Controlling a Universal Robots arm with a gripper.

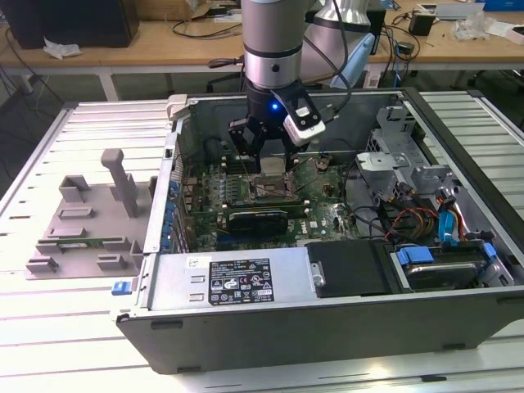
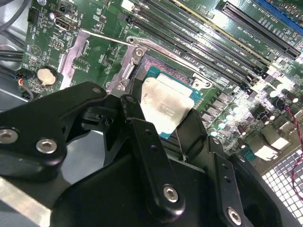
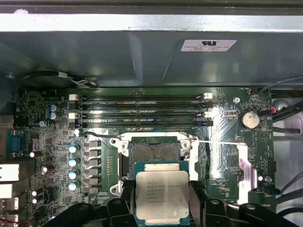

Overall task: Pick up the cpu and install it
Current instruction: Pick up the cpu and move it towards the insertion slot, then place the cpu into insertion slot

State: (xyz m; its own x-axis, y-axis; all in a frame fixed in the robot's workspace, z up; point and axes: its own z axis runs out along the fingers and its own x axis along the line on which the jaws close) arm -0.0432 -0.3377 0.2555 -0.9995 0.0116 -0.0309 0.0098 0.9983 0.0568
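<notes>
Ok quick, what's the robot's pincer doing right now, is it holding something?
Pincer: part open, holding the flat square silver-topped cpu chip by two opposite edges, at the dark square socket on the green motherboard.

Open computer case [image 1: 246, 327] beside grey fixture [image 1: 82, 225] on table [image 1: 57, 344].

Exterior view over PC case [image 1: 270, 319], both wrist views near mobo socket [image 3: 155, 150] [image 2: 158, 64]

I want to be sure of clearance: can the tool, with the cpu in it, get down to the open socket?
Probably yes. The tool holds the cpu close by the socket, whose contacts lie bare with nothing over them; the memory slots stand off to one side.
</notes>
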